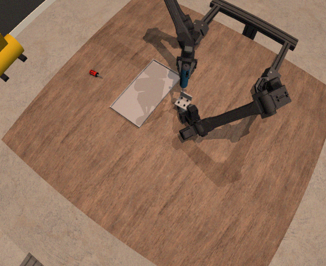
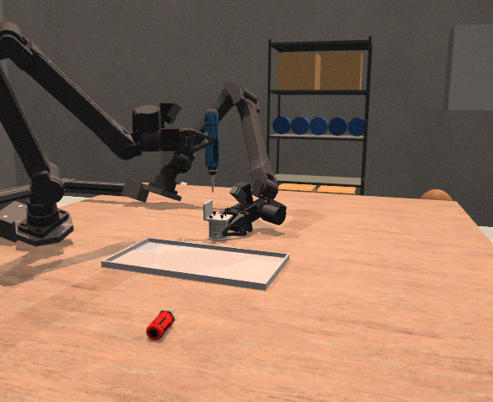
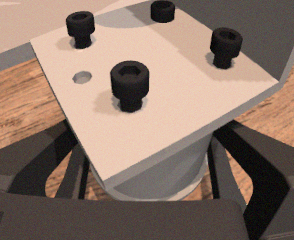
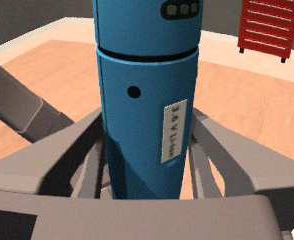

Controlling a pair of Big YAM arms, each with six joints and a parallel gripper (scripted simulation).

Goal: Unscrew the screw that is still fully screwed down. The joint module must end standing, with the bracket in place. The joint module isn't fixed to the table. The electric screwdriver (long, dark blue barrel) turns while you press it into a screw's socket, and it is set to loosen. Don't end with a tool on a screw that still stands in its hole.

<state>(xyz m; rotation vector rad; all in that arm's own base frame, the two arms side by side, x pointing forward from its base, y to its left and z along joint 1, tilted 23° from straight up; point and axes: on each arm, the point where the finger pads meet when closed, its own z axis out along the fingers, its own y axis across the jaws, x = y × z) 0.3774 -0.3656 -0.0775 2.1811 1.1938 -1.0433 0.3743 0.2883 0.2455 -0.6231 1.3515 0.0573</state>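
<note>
Your left wrist view shows what the exterior view leaves too small: three screws (image 3: 130, 85) stand proud of the bracket (image 3: 162, 95) (image 2: 207, 210) (image 1: 183, 102), while the far one (image 3: 163, 11) sits lower, beside the upright plate. Your left gripper (image 2: 231, 224) (image 1: 182, 112), partly open, has its fingers around the upright joint module (image 3: 159, 175) (image 2: 218, 229) on the desk (image 1: 145, 177) (image 2: 324, 328); your right gripper (image 2: 209, 140) (image 1: 185, 70), partly open around its barrel, holds the electric screwdriver (image 4: 144, 120) (image 2: 213, 136) (image 1: 184, 77) upright, tip above the bracket and apart from it.

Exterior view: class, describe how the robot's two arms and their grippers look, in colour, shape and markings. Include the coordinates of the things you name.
Both arms (image 2: 76, 97) (image 2: 254, 136) are dark grey to black, with long straight links and rounded, drum-like joints. The left gripper (image 3: 148, 118) and right gripper (image 4: 146, 117) each have two angular fingers with open gaps in them. No cables or lettering can be made out.
</note>
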